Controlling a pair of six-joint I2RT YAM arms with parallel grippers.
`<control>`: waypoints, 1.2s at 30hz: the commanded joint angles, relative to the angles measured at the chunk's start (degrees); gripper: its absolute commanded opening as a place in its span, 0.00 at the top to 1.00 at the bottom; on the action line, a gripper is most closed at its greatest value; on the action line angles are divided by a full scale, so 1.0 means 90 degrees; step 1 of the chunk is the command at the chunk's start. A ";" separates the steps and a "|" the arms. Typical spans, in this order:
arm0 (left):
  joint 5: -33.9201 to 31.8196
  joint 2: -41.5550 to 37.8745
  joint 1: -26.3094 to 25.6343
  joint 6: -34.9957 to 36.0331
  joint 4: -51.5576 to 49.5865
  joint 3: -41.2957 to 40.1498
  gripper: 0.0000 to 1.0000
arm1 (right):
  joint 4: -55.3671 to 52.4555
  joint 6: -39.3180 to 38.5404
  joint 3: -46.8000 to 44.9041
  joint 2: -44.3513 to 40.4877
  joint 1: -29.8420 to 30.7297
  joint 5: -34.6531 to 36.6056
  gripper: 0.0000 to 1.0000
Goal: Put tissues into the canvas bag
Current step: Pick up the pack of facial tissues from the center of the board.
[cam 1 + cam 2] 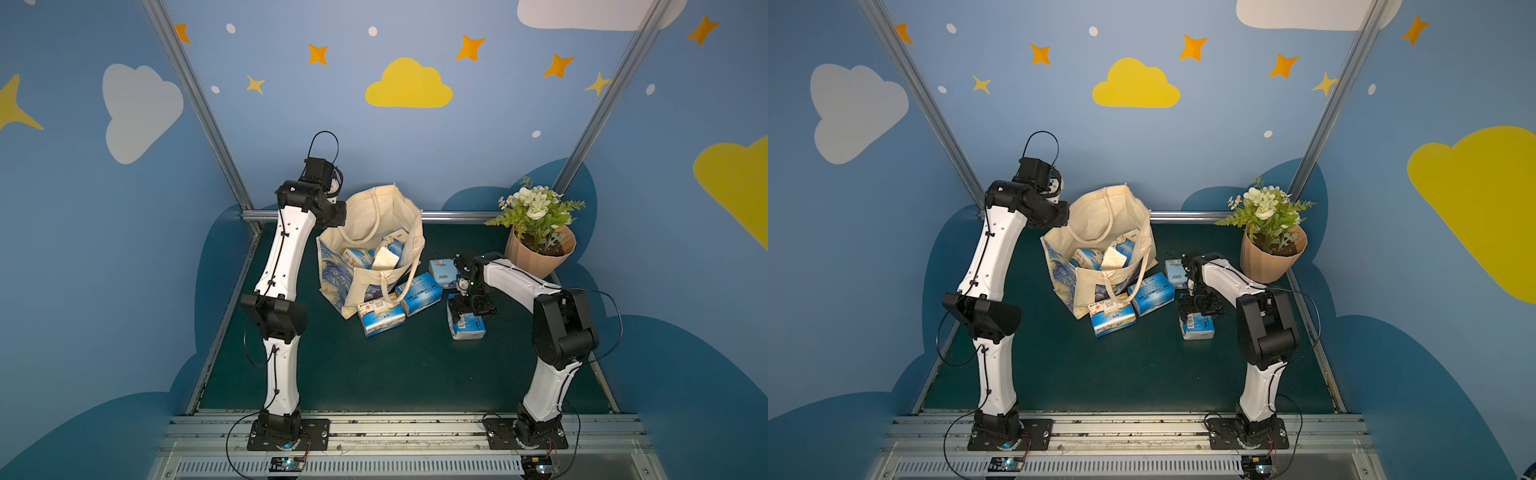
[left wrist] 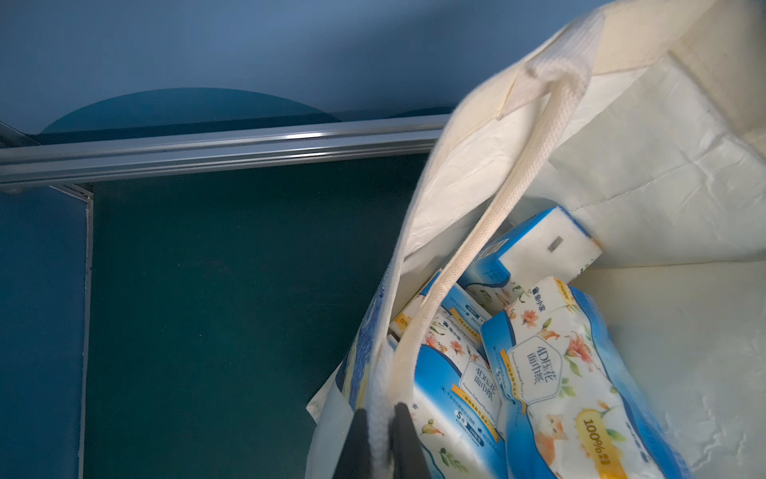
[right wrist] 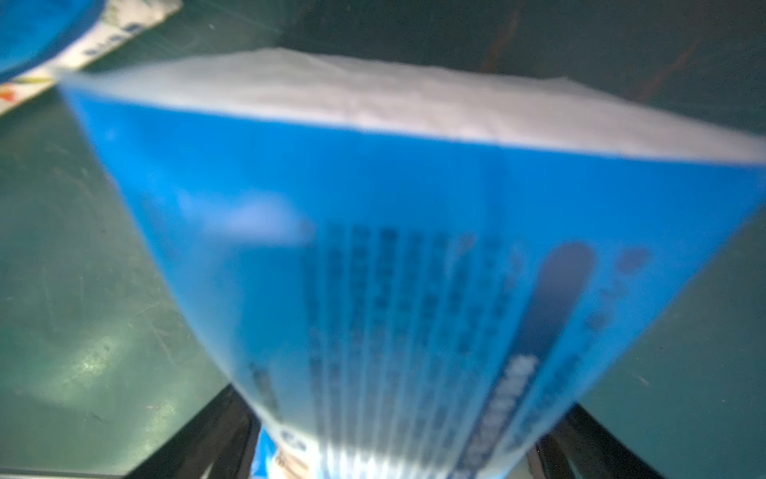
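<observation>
Left wrist view is showing the left hand (image 2: pixel 380 419) clenching the woven handle (image 2: pixel 495 215) of the canvas bag (image 2: pixel 642 157); glossy brick-shaped tissues (image 2: pixel 555 373) are lying inside. At four o'clock from the bag, the right hand (image 1: pixel 467 313) is closed on a blue pack (image 1: pixel 467 330) on the table (image 1: pixel 374 374).

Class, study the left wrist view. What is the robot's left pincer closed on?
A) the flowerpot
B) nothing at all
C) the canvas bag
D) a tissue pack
C: in the left wrist view the left pincer is shut on a cream woven strip at the edge of the canvas bag, while the tissue packs inside lie untouched by it.
</observation>
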 commanded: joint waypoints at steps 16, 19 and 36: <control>-0.0198 -0.0242 0.0023 0.0171 -0.0103 -0.0041 0.90 | 0.0156 0.0301 0.0177 0.0218 -0.0073 0.0164 0.16; -0.0167 -0.0216 0.0024 0.0151 -0.0093 -0.0041 0.90 | 0.0255 0.0315 0.0120 -0.0174 -0.0119 0.0213 0.91; 0.0049 -0.0184 -0.0034 0.0102 -0.0112 -0.0050 0.88 | -0.0485 0.0174 0.3256 -0.1243 -0.0118 -0.0840 0.71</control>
